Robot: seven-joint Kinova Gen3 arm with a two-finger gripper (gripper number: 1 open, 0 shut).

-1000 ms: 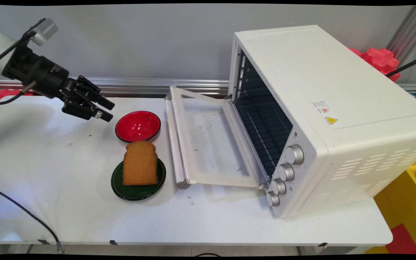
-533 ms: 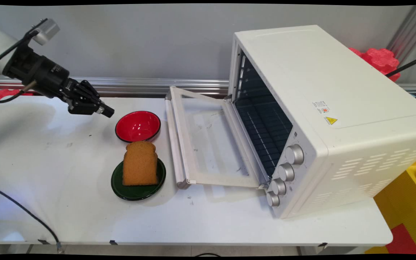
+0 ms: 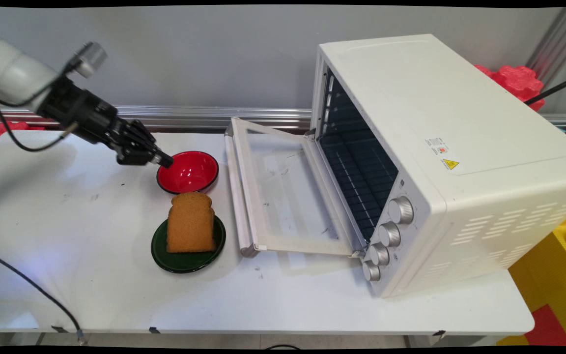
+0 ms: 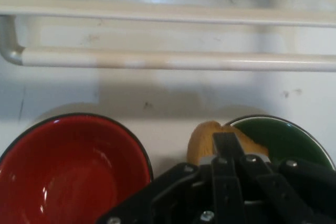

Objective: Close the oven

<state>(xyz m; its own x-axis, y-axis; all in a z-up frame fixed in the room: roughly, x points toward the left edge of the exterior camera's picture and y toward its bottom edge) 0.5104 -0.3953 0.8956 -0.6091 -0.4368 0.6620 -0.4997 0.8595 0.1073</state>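
Red bowl (image 3: 187, 171), dark green plate (image 3: 188, 256), brown toast (image 3: 190, 222), white oven (image 3: 440, 157).

Bare table (image 3: 67, 221) lies along the left edge; the red bowl (image 3: 188, 172), plate (image 3: 188, 258) (bearing toast (image 3: 190, 222)) and open oven door (image 3: 283, 196) crowd the middle.

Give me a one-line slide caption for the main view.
Shut gripper hovers at the red bowl's left rim, near bread on a green plate and an open toaster oven.

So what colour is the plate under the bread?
Dark green plate, clearest in the main view.
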